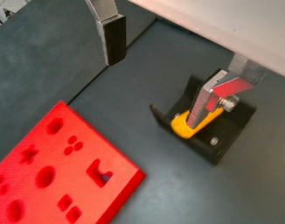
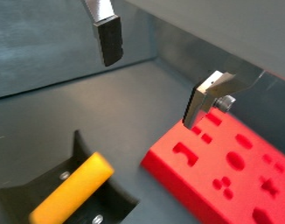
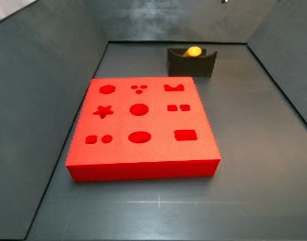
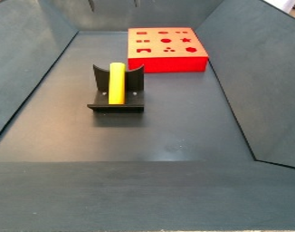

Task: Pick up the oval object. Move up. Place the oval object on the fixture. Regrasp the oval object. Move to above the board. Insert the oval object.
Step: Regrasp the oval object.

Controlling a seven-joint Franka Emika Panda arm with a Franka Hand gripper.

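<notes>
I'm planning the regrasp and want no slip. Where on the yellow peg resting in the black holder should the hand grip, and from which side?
Probably the peg's upper half, coming from above. It leans in the holder's notch with its lower end seated against the base, leaving only the top free. The hand hangs open above, holding nothing, so the fingers can straddle the narrow sides.

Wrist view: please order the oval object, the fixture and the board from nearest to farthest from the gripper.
1. Oval object, just below the open gripper.
2. Fixture, holding the oval object; nearly a tie with it.
3. Board, off to one side, clearly farthest.
</notes>
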